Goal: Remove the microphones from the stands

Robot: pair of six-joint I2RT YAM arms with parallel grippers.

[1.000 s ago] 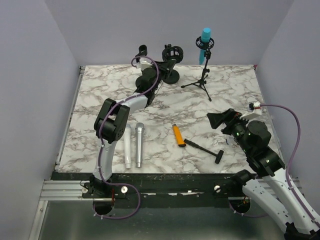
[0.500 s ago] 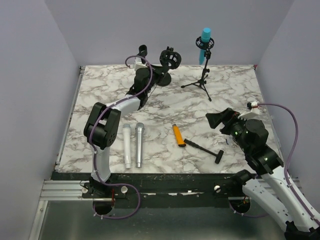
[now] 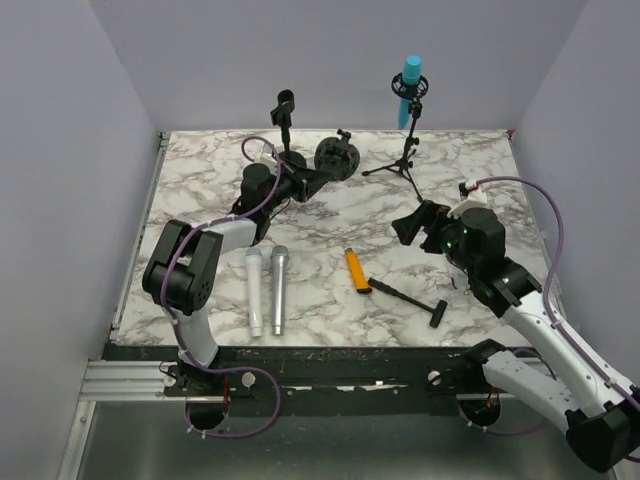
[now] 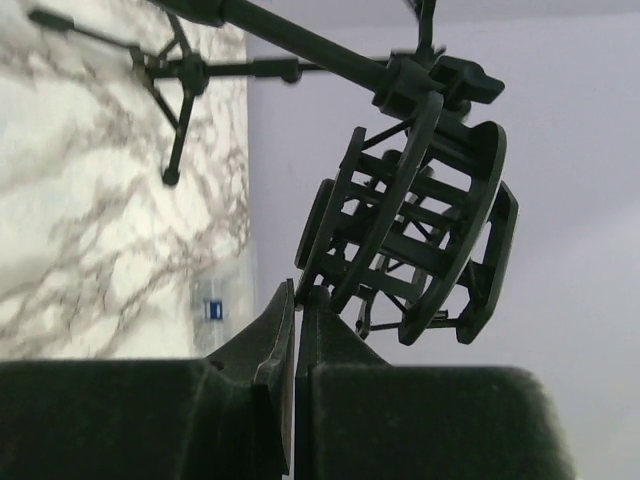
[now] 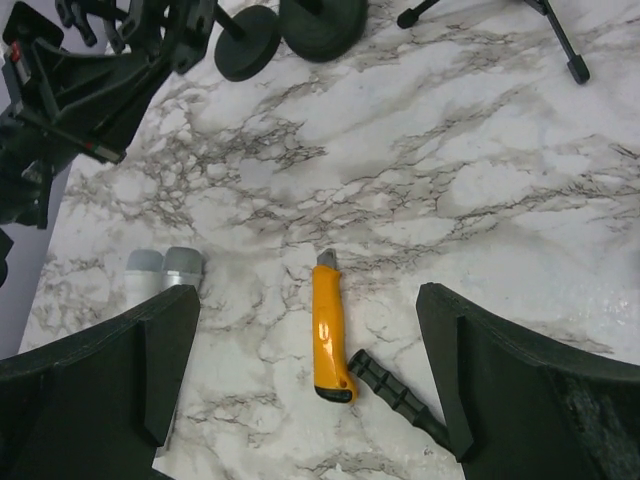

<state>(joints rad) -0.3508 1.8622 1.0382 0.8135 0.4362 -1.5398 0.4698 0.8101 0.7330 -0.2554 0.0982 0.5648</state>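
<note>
A cyan microphone (image 3: pixel 410 78) stands upright in the clip of a black tripod stand (image 3: pixel 405 150) at the back right. My left gripper (image 3: pixel 303 182) is shut on a thin bar of a black shock mount (image 3: pixel 333 158), which leans low at the back centre. In the left wrist view the closed gripper (image 4: pixel 295 300) pinches the mount's cage (image 4: pixel 420 230). My right gripper (image 3: pixel 418 224) is open and empty, well in front of the tripod. In the right wrist view the gripper (image 5: pixel 310 370) hovers over a yellow utility knife (image 5: pixel 328 340).
A second black stand with an empty clip (image 3: pixel 285 108) stands upright at the back left of centre. A white and a silver microphone (image 3: pixel 268 290) lie side by side at the near left. A black hammer (image 3: pixel 408 298) lies beside the knife (image 3: pixel 357 270). Round stand bases (image 5: pixel 320 20) sit at the back.
My left arm has drawn back toward the near left with the shock mount, which has dropped from upright to low. My right arm has moved forward and left over the table.
</note>
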